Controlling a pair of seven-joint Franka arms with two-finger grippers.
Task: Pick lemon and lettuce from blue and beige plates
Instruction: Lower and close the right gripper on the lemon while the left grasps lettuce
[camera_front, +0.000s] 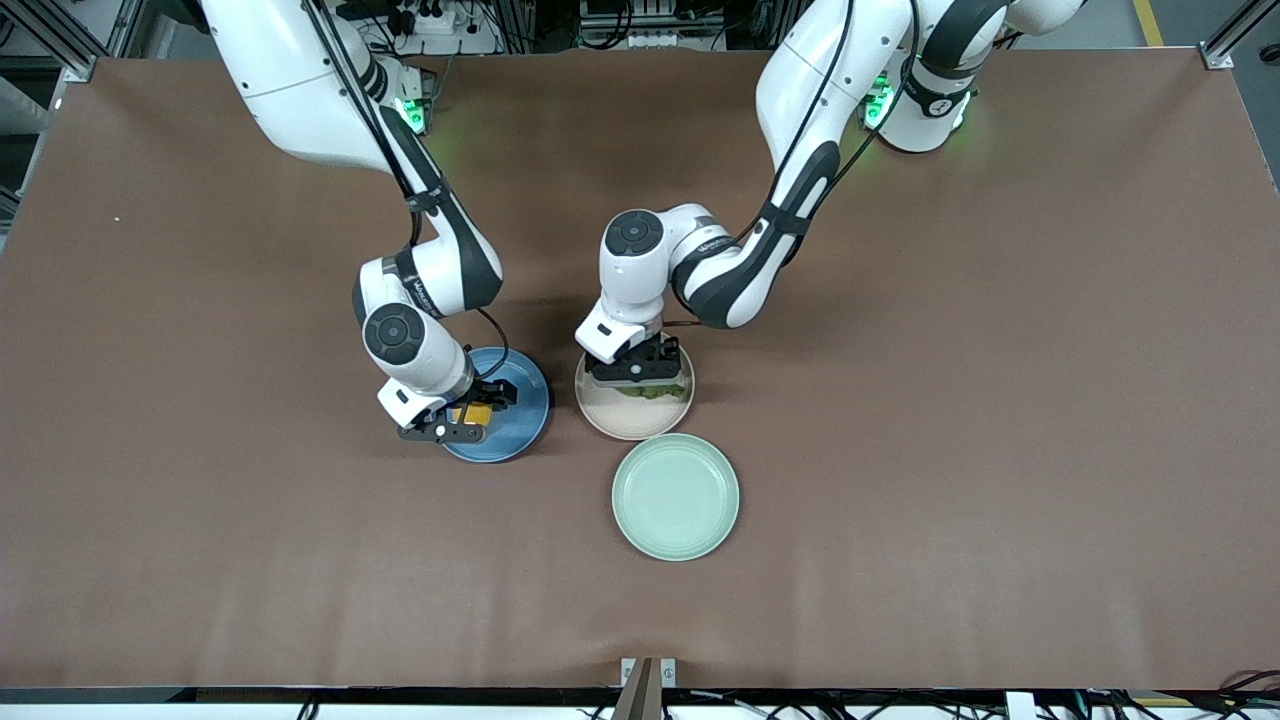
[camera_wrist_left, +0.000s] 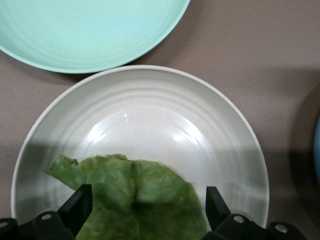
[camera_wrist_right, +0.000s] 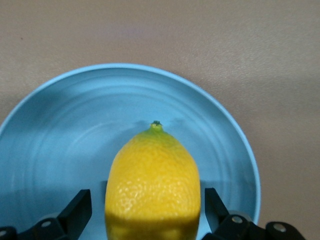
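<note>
The lemon (camera_wrist_right: 152, 182) lies on the blue plate (camera_wrist_right: 60, 130); in the front view the lemon (camera_front: 474, 413) shows between my right gripper's fingers on the blue plate (camera_front: 520, 400). My right gripper (camera_wrist_right: 147, 210) (camera_front: 462, 418) is open, its fingers on either side of the lemon with gaps. The lettuce (camera_wrist_left: 135, 197) (camera_front: 660, 392) lies on the beige plate (camera_wrist_left: 150, 120) (camera_front: 625, 415). My left gripper (camera_wrist_left: 147, 207) (camera_front: 640, 372) is open, low over the leaf, its fingers straddling it.
A pale mint-green plate (camera_front: 676, 496) stands empty, nearer to the front camera than the beige plate and almost touching it; its rim shows in the left wrist view (camera_wrist_left: 90, 35). Bare brown table (camera_front: 1000, 400) lies all around the plates.
</note>
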